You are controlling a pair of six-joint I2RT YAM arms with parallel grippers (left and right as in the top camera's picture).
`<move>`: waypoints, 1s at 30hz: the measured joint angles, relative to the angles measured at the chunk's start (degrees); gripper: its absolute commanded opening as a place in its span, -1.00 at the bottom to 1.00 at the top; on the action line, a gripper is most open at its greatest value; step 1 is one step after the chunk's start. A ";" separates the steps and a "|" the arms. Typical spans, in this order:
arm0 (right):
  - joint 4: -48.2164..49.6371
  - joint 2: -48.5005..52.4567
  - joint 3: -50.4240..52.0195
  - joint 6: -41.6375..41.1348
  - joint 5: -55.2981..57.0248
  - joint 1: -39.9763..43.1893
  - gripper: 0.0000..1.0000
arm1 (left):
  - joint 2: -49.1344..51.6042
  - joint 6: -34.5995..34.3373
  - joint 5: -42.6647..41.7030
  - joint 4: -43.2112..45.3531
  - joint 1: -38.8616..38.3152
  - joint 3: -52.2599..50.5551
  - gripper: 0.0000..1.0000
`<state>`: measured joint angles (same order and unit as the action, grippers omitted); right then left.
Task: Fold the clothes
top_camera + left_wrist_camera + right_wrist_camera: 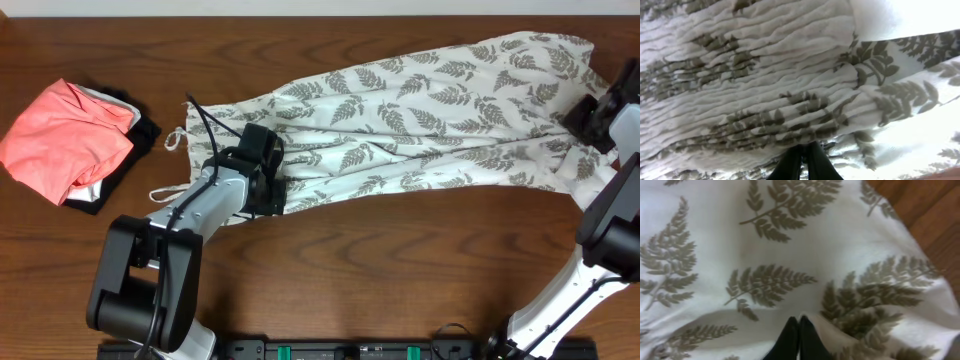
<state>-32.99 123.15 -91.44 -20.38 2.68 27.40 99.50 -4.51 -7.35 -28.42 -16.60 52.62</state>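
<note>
The dress [430, 120] lies spread flat on the counter [330, 280]. Seen from above, its long axis runs from about 8 o'clock, where the thin straps are, to about 2 o'clock, where the wide hem ends. The whole next move depends on this line.

My left pincer [272, 190] stands on the gathered bodice end, close to the 6 o'clock edge of the cloth. In my left wrist view its fingers [791, 162] are pressed together with the ribbed cloth bunched at their tips, so I judge it is pinching the dress there. My right pincer [588, 118] is at the far 3 o'clock end, on the hem. Its fingers [789, 337] are also pressed together, and a small ridge of cloth rises to them, so I believe it holds the hem too.

The two pincers are well apart, one at each end of the long axis. I think the hem must travel toward 9 o'clock along this axis, and my right arm is the nearer one for it.

The coral-pink garment [65, 140] on the black garment [145, 130] lies at 9 o'clock, apart from the straps.
</note>
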 measured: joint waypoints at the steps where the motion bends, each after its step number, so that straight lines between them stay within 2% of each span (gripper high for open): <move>1: -0.37 0.00 -0.09 0.48 0.11 0.55 -0.30 | 0.04 0.00 0.00 -0.04 0.00 0.04 -0.85; 4: -3.23 0.00 -1.14 2.54 -0.87 2.64 0.32 | 0.04 0.00 0.00 -0.04 0.00 0.04 -0.85; 6: -6.36 0.00 -2.32 4.22 -2.36 4.15 0.96 | 0.04 0.00 0.00 -0.04 0.00 0.04 -0.85; 12: -20.22 -0.81 -9.16 6.64 -5.46 7.37 0.99 | 0.07 0.00 0.00 -0.11 0.00 0.09 -0.85; 16: -29.88 -4.90 -11.85 8.44 -5.79 7.78 0.97 | 0.09 0.00 0.02 -0.13 0.00 0.11 -0.85; 20: -35.15 -8.39 -12.61 10.86 -5.42 7.19 0.99 | 0.09 0.00 0.02 -0.15 0.00 0.13 -0.85; 26: -35.04 -9.22 -9.55 14.27 -3.19 3.52 0.97 | 0.11 0.00 0.00 -0.15 0.00 0.13 -0.85; 28: -31.85 -9.22 -6.08 14.95 -2.23 1.97 0.84 | 0.11 0.00 0.00 -0.17 0.00 0.13 -0.84; 30: -28.44 -9.16 -2.23 15.54 -1.18 0.74 0.80 | 0.11 0.00 -0.02 -0.20 0.00 0.15 -0.85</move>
<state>-61.43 113.99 -93.67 -4.84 1.50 28.14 99.61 -4.51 -7.38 -28.62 -16.60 52.77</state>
